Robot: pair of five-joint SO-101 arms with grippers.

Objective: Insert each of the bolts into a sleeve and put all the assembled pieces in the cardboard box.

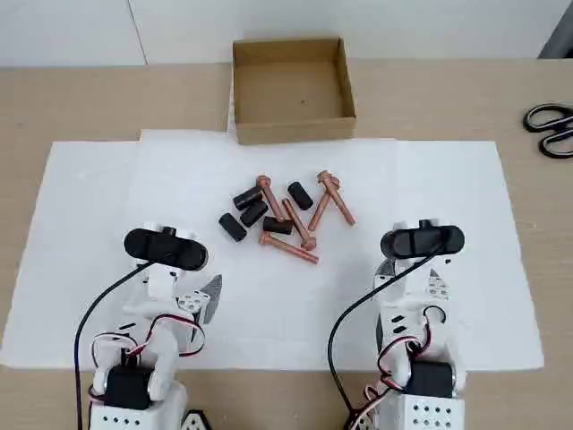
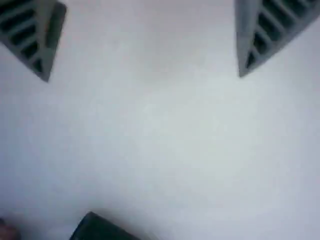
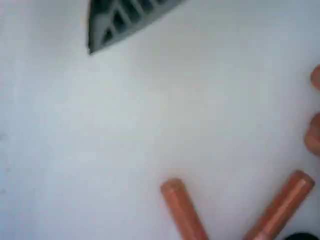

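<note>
Several copper bolts (image 1: 300, 219) and several black sleeves (image 1: 253, 213) lie in a loose heap on the white sheet, just in front of the open cardboard box (image 1: 240, 85). The box holds nothing. My left gripper (image 2: 143, 75) is open over bare sheet, near left of the heap, and one sleeve's end (image 2: 102, 231) shows at the picture's edge. My right gripper (image 1: 403, 270) stays near right of the heap, open and holding nothing. One of its fingers (image 3: 107, 32) hangs over the sheet, with two bolt ends (image 3: 181, 210) (image 3: 285, 202) lying apart from it.
The white paper sheet (image 1: 98, 233) covers the middle of the wooden table (image 1: 72, 98). Black-handled scissors (image 1: 551, 127) lie at the far right edge. Both arm bases stand at the table's near edge.
</note>
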